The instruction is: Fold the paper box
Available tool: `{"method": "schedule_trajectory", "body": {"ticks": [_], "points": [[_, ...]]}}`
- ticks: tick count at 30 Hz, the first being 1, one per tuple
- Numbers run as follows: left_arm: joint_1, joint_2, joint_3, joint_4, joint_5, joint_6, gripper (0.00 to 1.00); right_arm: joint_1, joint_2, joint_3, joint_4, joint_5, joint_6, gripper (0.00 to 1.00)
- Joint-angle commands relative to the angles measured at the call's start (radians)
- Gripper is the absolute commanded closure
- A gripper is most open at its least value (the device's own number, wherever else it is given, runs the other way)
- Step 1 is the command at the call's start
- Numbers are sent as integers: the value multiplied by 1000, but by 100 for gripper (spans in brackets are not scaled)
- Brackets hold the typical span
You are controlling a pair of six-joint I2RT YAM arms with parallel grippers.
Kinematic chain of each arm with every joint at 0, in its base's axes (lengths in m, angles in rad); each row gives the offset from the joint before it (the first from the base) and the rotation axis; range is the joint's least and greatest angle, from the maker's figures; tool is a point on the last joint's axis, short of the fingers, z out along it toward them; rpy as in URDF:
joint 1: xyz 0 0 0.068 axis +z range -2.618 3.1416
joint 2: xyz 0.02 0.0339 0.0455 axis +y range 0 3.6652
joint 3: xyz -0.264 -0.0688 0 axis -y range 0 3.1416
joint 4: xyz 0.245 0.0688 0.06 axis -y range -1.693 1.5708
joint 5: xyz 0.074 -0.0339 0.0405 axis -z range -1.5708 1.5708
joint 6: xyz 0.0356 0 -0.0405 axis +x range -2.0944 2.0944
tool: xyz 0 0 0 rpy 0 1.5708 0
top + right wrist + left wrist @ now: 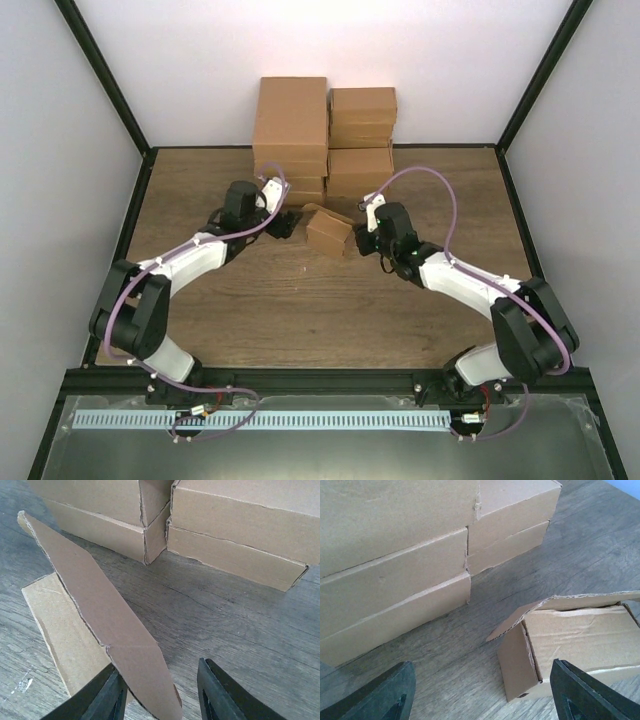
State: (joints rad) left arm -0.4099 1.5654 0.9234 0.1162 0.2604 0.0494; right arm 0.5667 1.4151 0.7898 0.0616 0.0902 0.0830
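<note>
Paper box [328,232] lies mid-table, just near of the stacked cartons [325,135], between the arms so each can work one end. The left gripper [482,672] hangs wide open at its left end, holding nothing. The right gripper [157,666] straddles the raised flap [100,625], jaws partly apart and not clamped, a gap only its wrist view shows. No view shows the hollow inside.
</note>
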Motion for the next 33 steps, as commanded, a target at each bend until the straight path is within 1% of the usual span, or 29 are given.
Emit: {"method": "schedule_trajectory", "body": {"ticks": [1, 4, 6, 11, 13, 16, 20, 24, 33], "points": [[7, 31, 37, -11, 25, 40, 24, 11, 24, 54, 7, 19, -12, 61], [9, 42, 48, -17, 34, 47, 27, 12, 38, 69, 0, 20, -11, 69], [10, 52, 60, -27, 32, 52, 28, 13, 43, 76, -5, 18, -9, 76], [11, 95, 125, -75, 20, 69, 34, 13, 48, 87, -12, 15, -7, 92], [11, 111, 146, -89, 29, 78, 37, 13, 49, 88, -13, 16, -9, 93], [11, 126, 169, -98, 39, 89, 37, 14, 48, 89, -16, 12, -12, 95], [11, 148, 206, -114, 76, 111, 36, 14, 53, 94, -19, 14, -15, 95], [11, 186, 263, -149, 80, 114, 39, 13, 63, 103, -26, 11, -15, 95], [11, 246, 344, -206, 126, 137, 39, 14, 64, 109, -26, 1, -15, 95]]}}
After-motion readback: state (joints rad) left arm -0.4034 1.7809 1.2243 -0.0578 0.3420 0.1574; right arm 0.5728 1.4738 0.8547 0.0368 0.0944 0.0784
